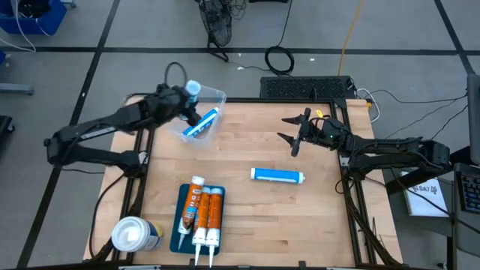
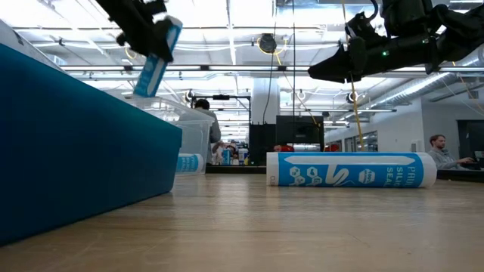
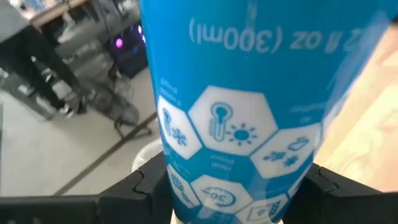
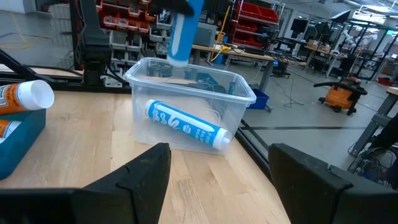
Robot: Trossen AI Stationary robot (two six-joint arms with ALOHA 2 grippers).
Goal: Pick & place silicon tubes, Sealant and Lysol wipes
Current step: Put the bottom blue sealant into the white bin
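Observation:
My left gripper [image 1: 182, 102] is shut on a blue-and-white silicone tube [image 3: 236, 112], held above the clear plastic bin [image 1: 204, 114] at the table's far left. A second blue tube [image 4: 186, 126] lies slanting inside the bin. A third blue tube [image 1: 277, 175] lies on its side on the table's middle right. My right gripper [image 1: 295, 137] is open and empty, in the air toward the far right. The Lysol wipes canister [image 1: 135, 234] stands at the near left corner. Orange sealant tubes [image 1: 205, 212] lie in a teal tray [image 1: 180, 234]. My left gripper pinches the blue tube between its two fingers, one on each side of the round body [image 3: 180, 180], near its upper end. The fingers come from the table's left and lie across the tube. The tube hangs below them, slightly tilted, clear of the bin [image 2: 153, 68].
The teal tray's wall [image 2: 76, 143] fills the low view's left. Bare wood lies between the tray, the bin and the lying tube. A black frame runs along the table's left and right edges [image 1: 352, 202].

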